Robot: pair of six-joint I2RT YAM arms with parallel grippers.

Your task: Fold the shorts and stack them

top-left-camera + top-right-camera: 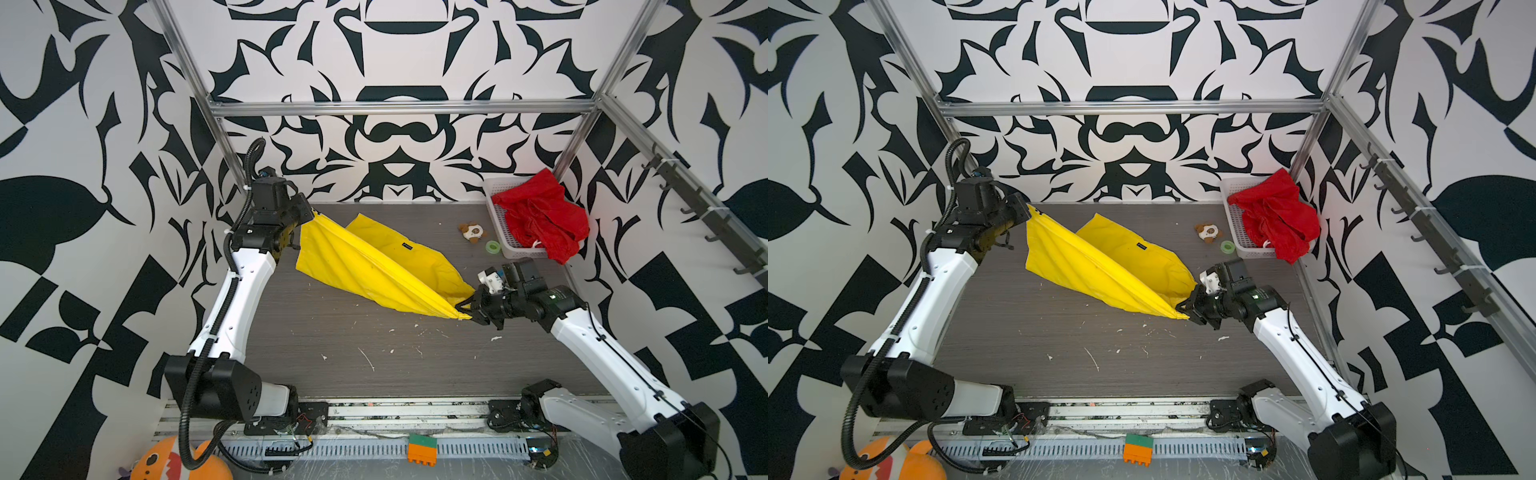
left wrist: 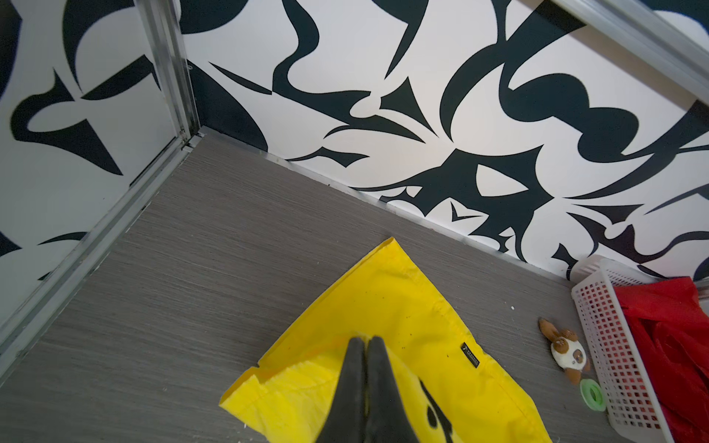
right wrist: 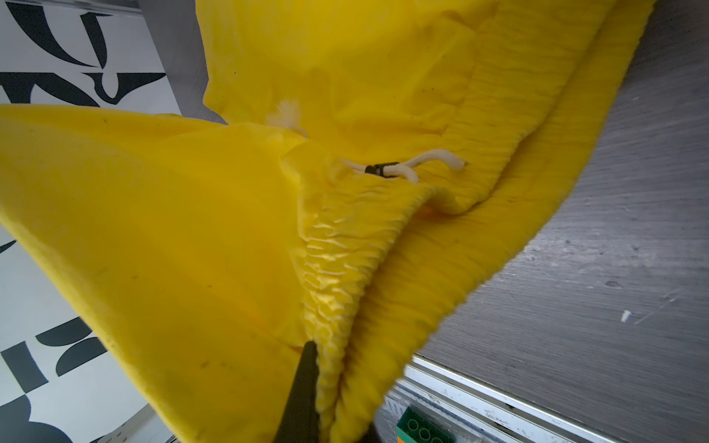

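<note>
The yellow shorts (image 1: pixel 374 270) hang stretched across the middle of the desk (image 1: pixel 332 361). One end is high at the far left, the other is low at the right, and a loose leg lies on the surface behind. The left fingers (image 2: pixel 355 368) are pressed together on what is probably a leg hem, though the pinch itself is hidden beneath them. The right fingers (image 3: pixel 303 383) are clamped tight on the gathered waistband (image 3: pixel 337 268). The step in hand looks like spreading the garment flat before the first fold. To do it well, both arms should come down together with the cloth taut, so the slack leg does not bunch underneath. The cloth should land clear of the plush toy (image 1: pixel 471 232) and the basket (image 1: pixel 500 220), where the red shorts (image 1: pixel 540 216) sit half spilling over the rim. The grip should open only once the fabric lies smooth.
</note>
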